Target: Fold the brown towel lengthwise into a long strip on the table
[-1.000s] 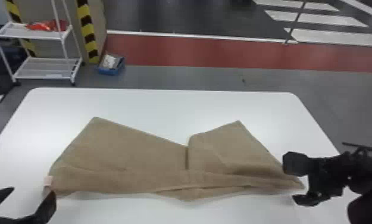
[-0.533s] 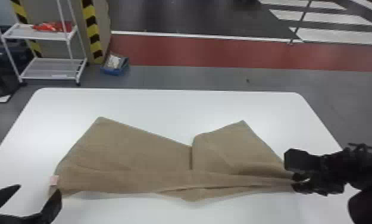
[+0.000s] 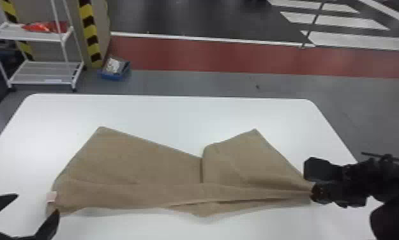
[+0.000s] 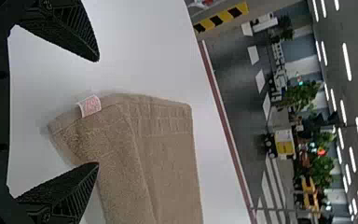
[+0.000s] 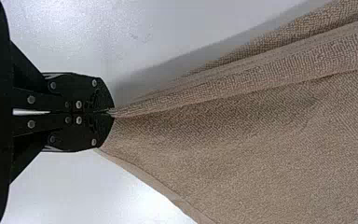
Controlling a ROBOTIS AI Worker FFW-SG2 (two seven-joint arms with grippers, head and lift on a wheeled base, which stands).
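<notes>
Head view: one brown towel point(image 3: 150, 166) on one table point(image 3: 176, 119); beyond the towel's left end, one white rack point(image 3: 37, 82), two shelves, and one blue bin point(image 3: 110, 76). My right gripper point(image 3: 313, 192) has its two fingers pinching the towel's right end; right wrist view shows me that close up. My left gripper point(image 3: 37, 202) is spread near the towel's left end. Left wrist view adds red marks on its one tag point(image 4: 90, 106).
</notes>
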